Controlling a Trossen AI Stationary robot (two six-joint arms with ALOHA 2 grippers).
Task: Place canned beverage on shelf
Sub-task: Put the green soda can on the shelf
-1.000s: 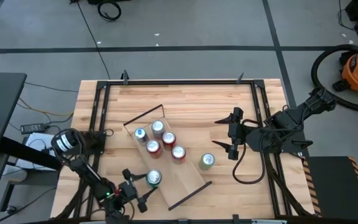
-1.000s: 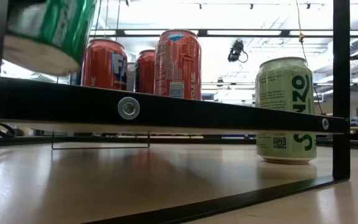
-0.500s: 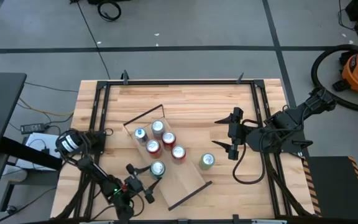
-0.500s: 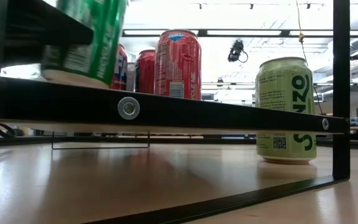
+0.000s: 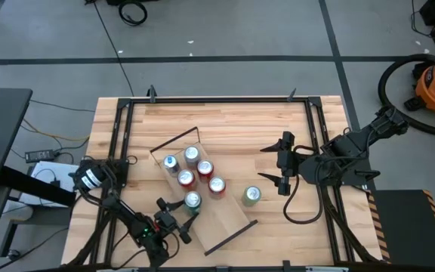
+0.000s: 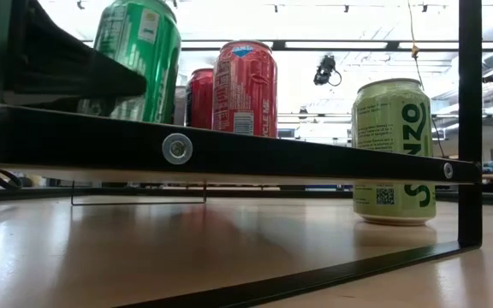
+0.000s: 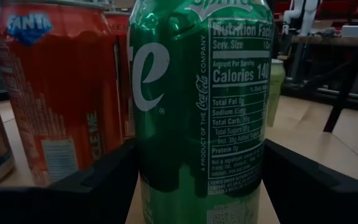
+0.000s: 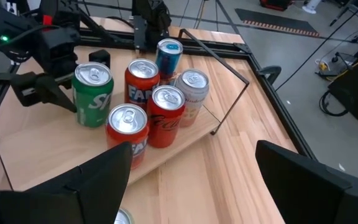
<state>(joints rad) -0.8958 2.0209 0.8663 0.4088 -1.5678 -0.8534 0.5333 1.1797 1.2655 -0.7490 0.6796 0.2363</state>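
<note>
So compared to a second ago, the left gripper (image 5: 178, 224) has lowered the green Sprite can (image 5: 192, 201) onto the shelf (image 5: 229, 219). In the low view the can was tilted and hanging out past the shelf edge back then; now it stands upright, bottom down on the plank. The right arm hasn't budged at all.

The left gripper is pinching the can, one dark finger (image 7: 98, 177) on each side of it in the left wrist view, with the nutrition label facing the camera. An orange Fanta can (image 7: 61, 93) is just beside it.

From above, the shelf lies diagonally on the table (image 5: 232, 125), running from about 10 o'clock down to 4 o'clock. The green can sits toward the 6 o'clock side of the cluster, just beside the red cans (image 5: 186, 179). A blue can (image 5: 171, 162) and a silver-topped can (image 5: 192, 155) are up at the 10 o'clock end.

A pale green can (image 5: 251, 196) stands on the table itself, off the shelf at roughly 4 o'clock from the cluster.

The right gripper (image 5: 272, 164) hovers over toward 3 o'clock, fingers spread wide, nothing in them.
</note>
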